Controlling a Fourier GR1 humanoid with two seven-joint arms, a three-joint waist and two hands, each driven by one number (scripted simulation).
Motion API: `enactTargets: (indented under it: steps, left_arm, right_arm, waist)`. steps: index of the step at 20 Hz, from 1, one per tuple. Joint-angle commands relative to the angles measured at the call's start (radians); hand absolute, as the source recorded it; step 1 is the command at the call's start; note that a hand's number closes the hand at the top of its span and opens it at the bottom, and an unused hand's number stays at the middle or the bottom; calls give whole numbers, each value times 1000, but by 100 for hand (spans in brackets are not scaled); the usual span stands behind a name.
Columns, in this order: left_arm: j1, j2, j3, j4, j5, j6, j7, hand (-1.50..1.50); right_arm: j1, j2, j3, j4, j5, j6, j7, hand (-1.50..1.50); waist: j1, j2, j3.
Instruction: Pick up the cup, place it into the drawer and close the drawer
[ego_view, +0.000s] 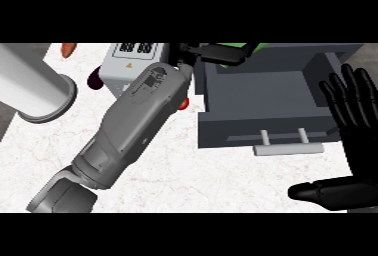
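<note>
Cup (238, 50), green, sits in the curled left hand (214, 51) at the open drawer's (258, 90) far rim, not yet inside. Right hand (353, 120) rests open at the right edge. Remaining: release cup, close drawer.

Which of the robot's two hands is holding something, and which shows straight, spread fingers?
The left hand, reaching beyond the open drawer, is curled round a green object. The right hand stands open at the view's right edge.
</note>
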Motion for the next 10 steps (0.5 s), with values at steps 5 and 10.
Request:
enactTargets:
  steps: [5, 10]
  left_arm:
    - [-71, 0, -132, 183, 85, 13, -52, 150]
    - [-85, 0, -214, 210, 145, 27, -69, 150]
  right_arm:
    - [24, 6, 17, -31, -11, 13, 1, -150]
    - [-72, -9, 4, 18, -40, 13, 36, -150]
  waist:
    - [-33, 6, 1]
    - [-60, 16, 1]
